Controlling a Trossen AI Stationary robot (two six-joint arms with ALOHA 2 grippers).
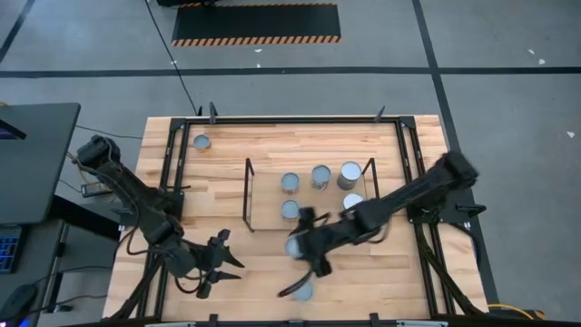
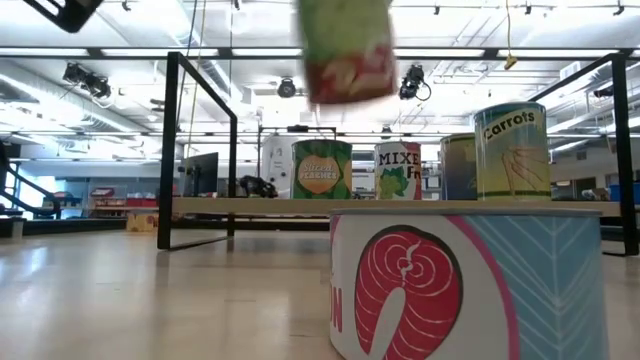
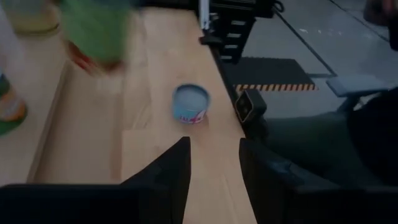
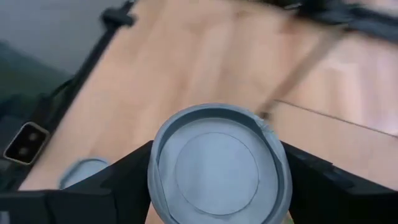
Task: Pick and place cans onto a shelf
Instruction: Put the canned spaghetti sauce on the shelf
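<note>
My right gripper (image 1: 302,243) is shut on a can with a green and red label (image 2: 345,50), its silvery top (image 4: 214,165) facing the wrist camera, in the air just in front of the shelf (image 1: 268,195). Several cans stand on the shelf board (image 2: 250,207), among them peaches (image 2: 322,168), mixed (image 2: 398,170) and carrots (image 2: 512,152). A low can with a salmon label (image 2: 470,290) stands on the table near the front edge (image 1: 304,291). My left gripper (image 1: 221,263) is open and empty at the table's near left. My right gripper pinches the can between its two fingers (image 4: 124,177), one on each side of the round wall just below the top rim (image 4: 155,171). The fingers slant down from the table's right. The can is upright and lifted clear of the table.
One more can (image 1: 201,143) stands at the table's far left. The salmon can also shows in the left wrist view (image 3: 191,104) and the right wrist view (image 4: 84,171). Black frame bars (image 1: 168,154) edge the table. Bare wood lies between the two grippers.
</note>
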